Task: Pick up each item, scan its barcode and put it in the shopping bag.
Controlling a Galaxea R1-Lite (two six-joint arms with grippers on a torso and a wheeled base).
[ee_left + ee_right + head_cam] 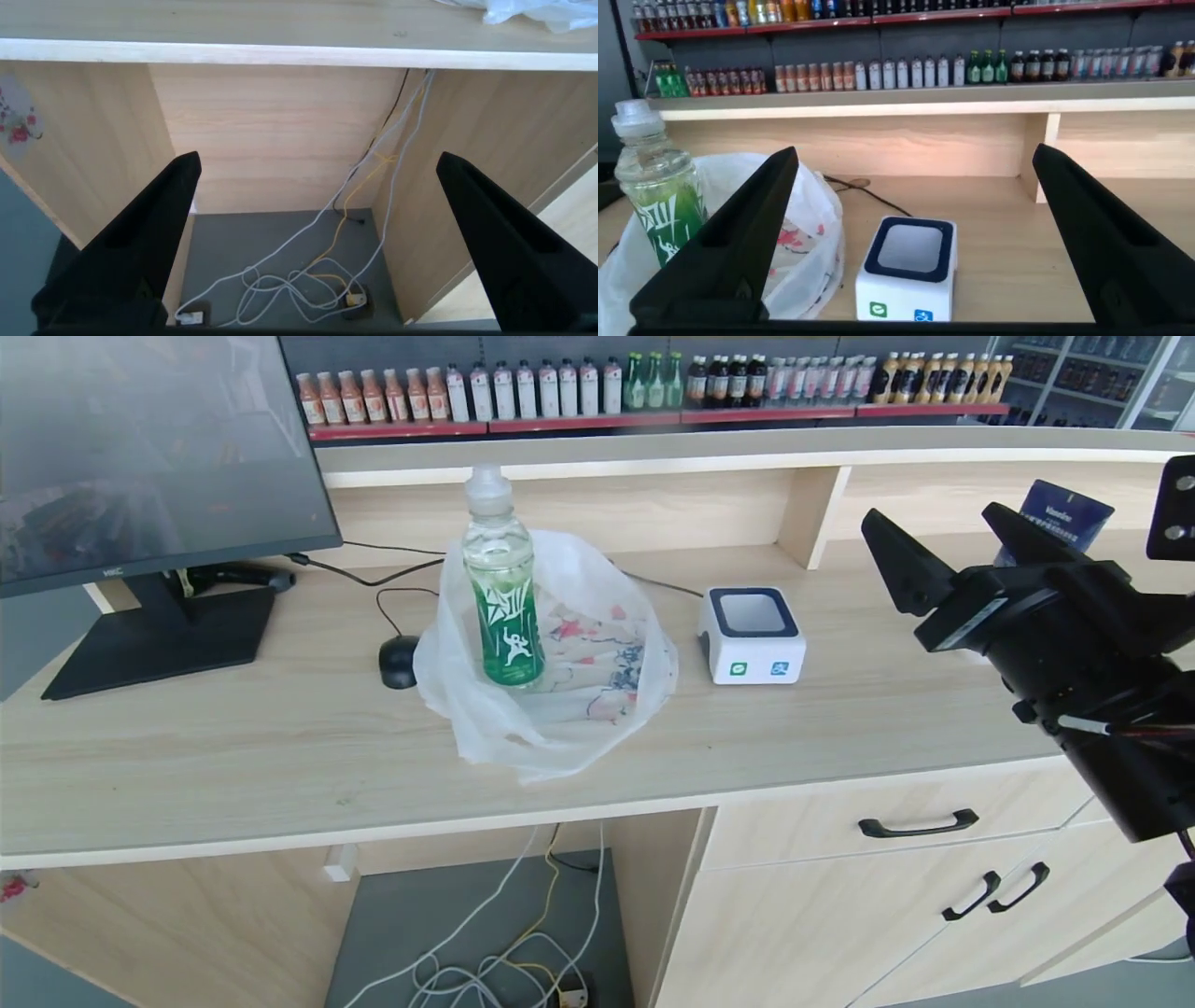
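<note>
Matte black right pincer (934, 527), wedge-shaped fingers (898, 565), thin wrist cable (1088, 726), two silver screws (1184, 483)

monitor (140, 439): cut off top and left
blue tube (1069, 513): half behind the right fingers (1022, 534)
shelf drinks (653, 383): way too small

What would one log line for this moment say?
bottle: upright in bag | scanner: beside bag | right end effector: open, empty | left end effector: open, before counter

Mid-worktop (233, 756): shopping bag (607, 653), bottle (502, 588) upright inside. Just beside bag on left, mouse (399, 661); to right, near but apart, scanner (752, 635). Far left, monitor (140, 448).
</note>
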